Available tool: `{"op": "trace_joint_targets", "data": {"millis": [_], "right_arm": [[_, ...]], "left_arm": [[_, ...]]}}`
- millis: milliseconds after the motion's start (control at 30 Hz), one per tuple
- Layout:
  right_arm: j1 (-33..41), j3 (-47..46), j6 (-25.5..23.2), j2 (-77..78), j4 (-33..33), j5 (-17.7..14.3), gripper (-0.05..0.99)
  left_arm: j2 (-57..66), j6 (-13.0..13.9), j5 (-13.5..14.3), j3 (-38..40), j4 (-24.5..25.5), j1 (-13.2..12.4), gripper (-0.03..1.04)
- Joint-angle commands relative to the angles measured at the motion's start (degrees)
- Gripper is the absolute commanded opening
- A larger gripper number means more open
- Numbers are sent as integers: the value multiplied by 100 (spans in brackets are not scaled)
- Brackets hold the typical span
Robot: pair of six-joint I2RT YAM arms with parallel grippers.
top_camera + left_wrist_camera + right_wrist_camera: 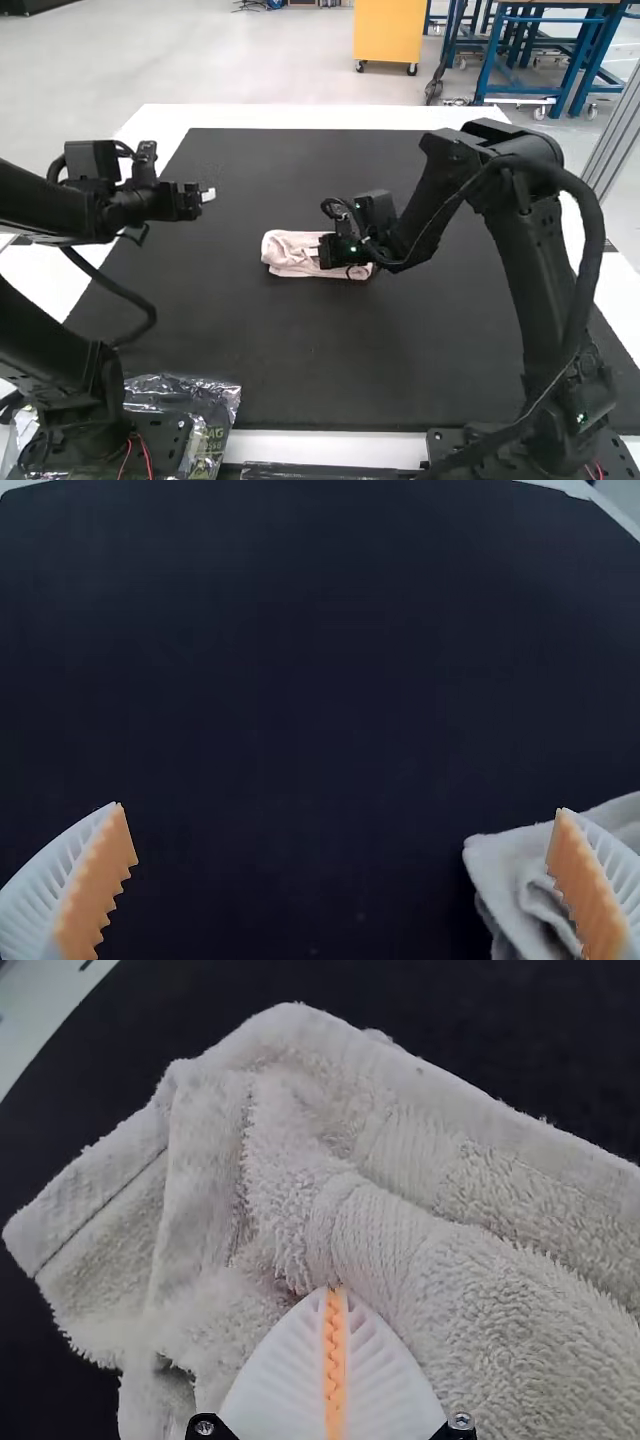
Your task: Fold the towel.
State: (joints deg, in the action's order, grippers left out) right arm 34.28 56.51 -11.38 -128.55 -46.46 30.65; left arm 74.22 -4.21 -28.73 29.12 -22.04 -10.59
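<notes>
We see a black mat (400, 385) covering most of a white table (330, 118), with pale margins showing at the mat's far and near edges. A clear, crinkled plastic bag (213, 395) lies beside the base of the left arm (60, 370), near the table's near edge.

The left arm reaches forward along the mat's left side, and its gripper (208, 195) hangs over the mat, pointing toward the middle. The right arm (520, 240) rises from its base, bends at a high elbow and slopes down to the left, so that its gripper (314, 252) sits at the towel (292, 262) near the mat's middle. Dark cables loop along both arms.

In the left wrist view we find that arm's gripper (340, 812) with its two ribbed fingers well apart, nothing between them but a view of the mat. A rumpled corner of the towel shows past one finger; in the high view the towel lies well apart from this gripper.

In the right wrist view we see the other gripper (335, 1292) with its orange pads together, the tips down at the towel's creased upper surface. We cannot tell whether any cloth is caught between the tips. The towel lies folded into a small, uneven bundle, its layers visible at the edges, with ridges and wrinkles around the tips and a hemmed border along the outside.
</notes>
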Motion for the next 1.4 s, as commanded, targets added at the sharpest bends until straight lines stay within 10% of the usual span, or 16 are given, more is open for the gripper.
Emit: {"op": "trace_joint_targets", "data": {"millis": [0, 267, 533, 733, 1367], "right_arm": [[-27, 35, -374, 550, 119, 63, -3], [-625, 211, -488, 2633, 1183, 55, -1], [-1416, 405, -189, 5305, 2290, -376, 92], [-1934, -237, 74, 7696, 2387, -1229, 92], [-2918, -1134, 426, 12855, 4268, -2046, 92]], "left_arm": [[-267, -142, 17, 260, 33, 22, 97], [-733, -370, 8, 946, 534, 75, 97], [-1612, -572, 17, 1658, 868, 347, 97], [-2851, -836, 368, 1552, 1018, 409, 97], [-7422, -1179, 966, 638, 1352, 356, 97]]}}
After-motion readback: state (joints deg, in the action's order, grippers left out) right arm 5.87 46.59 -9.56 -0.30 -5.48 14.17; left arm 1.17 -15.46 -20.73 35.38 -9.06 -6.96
